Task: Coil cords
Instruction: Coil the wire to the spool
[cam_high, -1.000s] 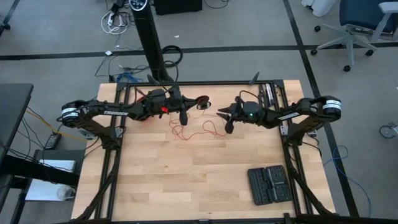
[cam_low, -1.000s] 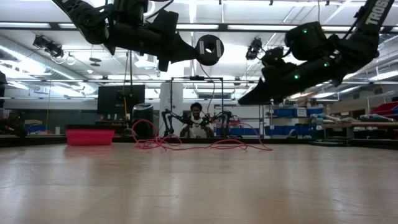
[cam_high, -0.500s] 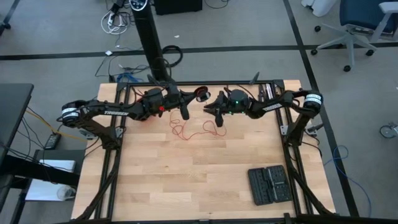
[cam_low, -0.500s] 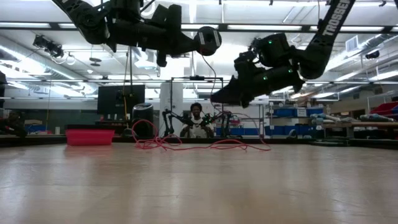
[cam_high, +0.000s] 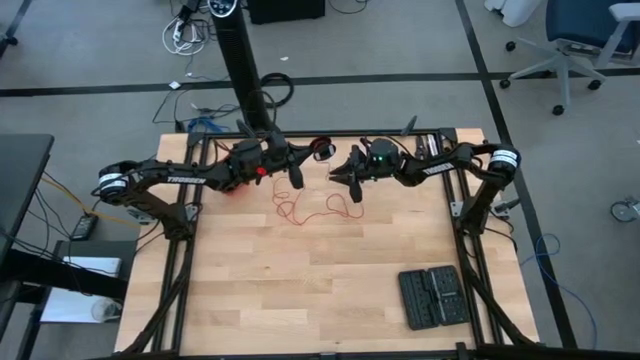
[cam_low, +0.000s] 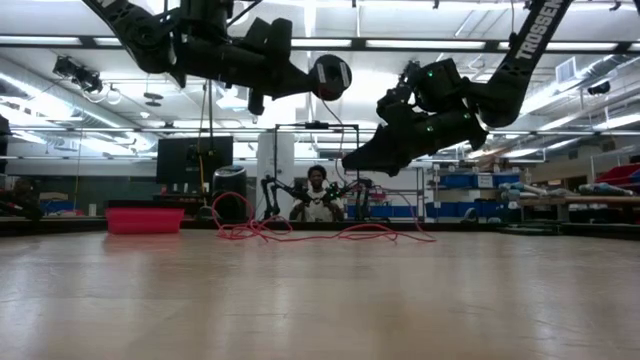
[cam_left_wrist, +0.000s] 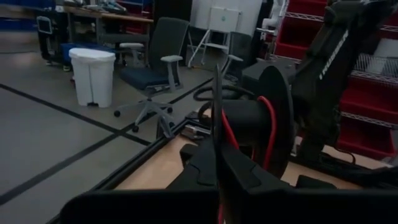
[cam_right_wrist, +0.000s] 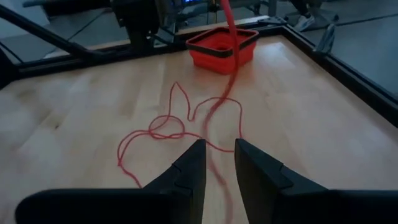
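The thin red wire (cam_high: 312, 208) lies in loose loops on the wooden table; it also shows in the right wrist view (cam_right_wrist: 165, 127). One strand (cam_right_wrist: 225, 68) rises from the loops to a black spool (cam_high: 322, 150) on which red wire is wound (cam_left_wrist: 267, 127). My left gripper (cam_high: 308, 153) is shut on the spool, high above the table's far middle. My right gripper (cam_high: 338, 177) is just right of the spool, above the loops. It is open by a narrow gap (cam_right_wrist: 219, 155), and the rising strand runs through that gap. Whether it touches the fingers, I cannot tell. My left gripper pinches the spool's near disc (cam_left_wrist: 216, 118) between its two fingers, the disc standing edge-on in the gap. The fingers reach roughly level from the table's left. The spool is lifted clear of the table, with the wire hanging from it.
A red square box with a dark rim (cam_right_wrist: 221, 46) stands at the far left, under the left arm. A black case (cam_high: 432, 296) lies at the front right. A person sits in the room beyond (cam_low: 318, 195). Bare wood spans the near half (cam_high: 300, 290).
My right gripper has swung toward the table's left and far edge, coming close beside the spool above the loops. My left gripper has shifted a little toward the far edge with the spool. The loops' right end has drawn in slightly.
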